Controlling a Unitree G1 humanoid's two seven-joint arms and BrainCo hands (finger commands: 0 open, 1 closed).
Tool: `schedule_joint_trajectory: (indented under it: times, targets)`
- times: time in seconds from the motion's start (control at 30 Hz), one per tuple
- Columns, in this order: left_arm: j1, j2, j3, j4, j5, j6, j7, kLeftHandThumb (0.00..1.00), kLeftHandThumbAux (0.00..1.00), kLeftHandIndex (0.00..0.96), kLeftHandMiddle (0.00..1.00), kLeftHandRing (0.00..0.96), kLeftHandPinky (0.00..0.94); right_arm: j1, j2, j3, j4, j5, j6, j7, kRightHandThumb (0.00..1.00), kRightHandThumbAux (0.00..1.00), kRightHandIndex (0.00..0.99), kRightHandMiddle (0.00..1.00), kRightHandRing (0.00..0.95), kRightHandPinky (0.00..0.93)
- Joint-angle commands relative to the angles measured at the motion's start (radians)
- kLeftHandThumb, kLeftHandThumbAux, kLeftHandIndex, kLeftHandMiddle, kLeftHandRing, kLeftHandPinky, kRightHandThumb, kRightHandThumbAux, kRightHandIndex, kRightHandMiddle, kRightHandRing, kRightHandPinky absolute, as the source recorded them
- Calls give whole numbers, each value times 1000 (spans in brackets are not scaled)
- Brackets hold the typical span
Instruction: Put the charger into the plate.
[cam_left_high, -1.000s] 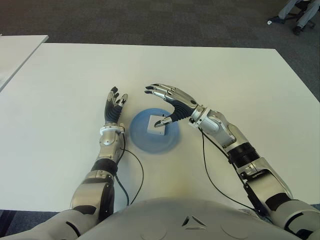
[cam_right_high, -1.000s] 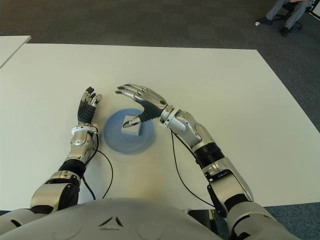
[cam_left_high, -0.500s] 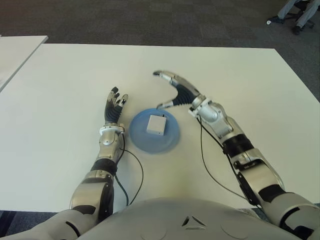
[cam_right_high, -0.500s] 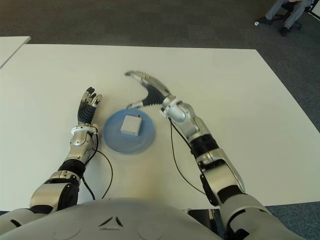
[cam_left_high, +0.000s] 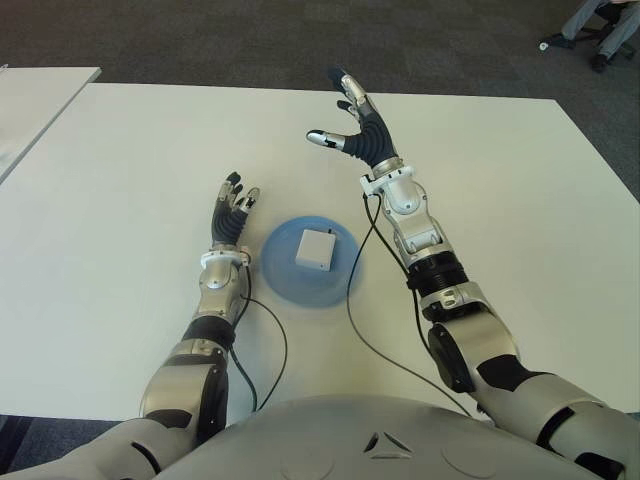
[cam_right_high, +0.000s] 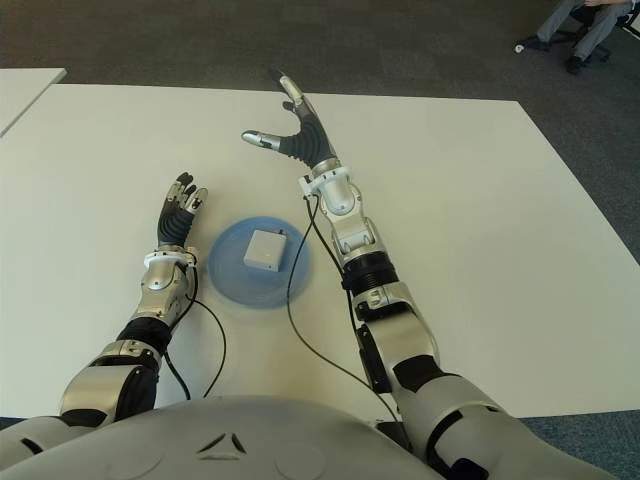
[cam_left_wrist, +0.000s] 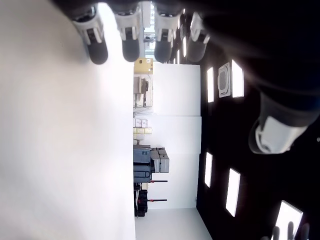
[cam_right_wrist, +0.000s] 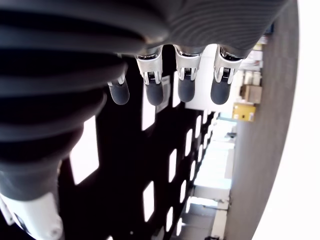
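The charger (cam_left_high: 316, 248), a small flat white square block with rounded corners, lies inside the round blue plate (cam_left_high: 285, 282), a little toward the plate's far side and roughly level on its floor. Nothing touches it. It sits between the two robot hands but is held by neither.

The large white rectangular table (cam_left_high: 120, 180) fills most of both eye views, with dark grey carpet (cam_left_high: 250, 40) beyond its far edge. A second white tabletop (cam_left_high: 35, 100) shows at the far left, apart from the main one. In the far right corner, a seated person's legs (cam_left_high: 590, 20) are partly visible.

The right arm, silver with black joints (cam_left_high: 430, 260), reaches forward past the right side of the plate. The right hand (cam_left_high: 358, 132) is raised well beyond the plate's far edge, clear of the charger, its fingers spread wide and straight with the thumb out to the side, holding nothing. The right wrist view shows four dark fingertips (cam_right_wrist: 185, 89) extended side by side with ceiling lights and part of the room behind them.

The left hand (cam_left_high: 232, 217) shows just to the left of the plate, close to its rim, fingers straight and loosely together, pointing away from the robot and empty. Whether it touches the table cannot be told.

A thin black cable (cam_left_high: 272, 345) loops on the table by the left forearm, and another (cam_left_high: 352, 290) trails from the right wrist across the plate's right edge.
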Motion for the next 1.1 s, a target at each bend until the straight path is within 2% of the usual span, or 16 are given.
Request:
schedule_joint_trajectory:
  times: [0.03, 0.3, 0.53, 0.63, 0.93, 1.1]
  targets:
    - [57, -12, -1, 31, 0, 33, -8, 0, 536, 0, 0, 0, 0, 49, 20, -16, 47, 41, -47, 28, 1, 738, 2, 17, 0, 0]
    - [63, -12, -1, 20, -3, 34, -14, 0, 538, 0, 0, 0, 0, 65, 26, -44, 155, 68, -83, 65, 0, 760, 18, 30, 0, 13]
    - [67, -9, 1, 13, -4, 38, -16, 0, 539, 0, 3, 0, 0, 76, 29, -53, 193, 79, -105, 97, 0, 773, 31, 42, 9, 35]
    - [68, -7, 2, 11, -3, 41, -14, 0, 541, 0, 6, 0, 0, 103, 20, -59, 226, 87, -128, 127, 0, 768, 40, 50, 17, 40]
    - [67, -3, 4, 16, -4, 40, -16, 0, 553, 0, 11, 0, 0, 116, 9, -69, 274, 81, -142, 156, 0, 748, 71, 70, 37, 51]
    - [66, 0, 5, 22, -4, 37, -21, 0, 554, 0, 11, 0, 0, 133, -18, -84, 347, 85, -161, 195, 0, 743, 83, 78, 47, 64]
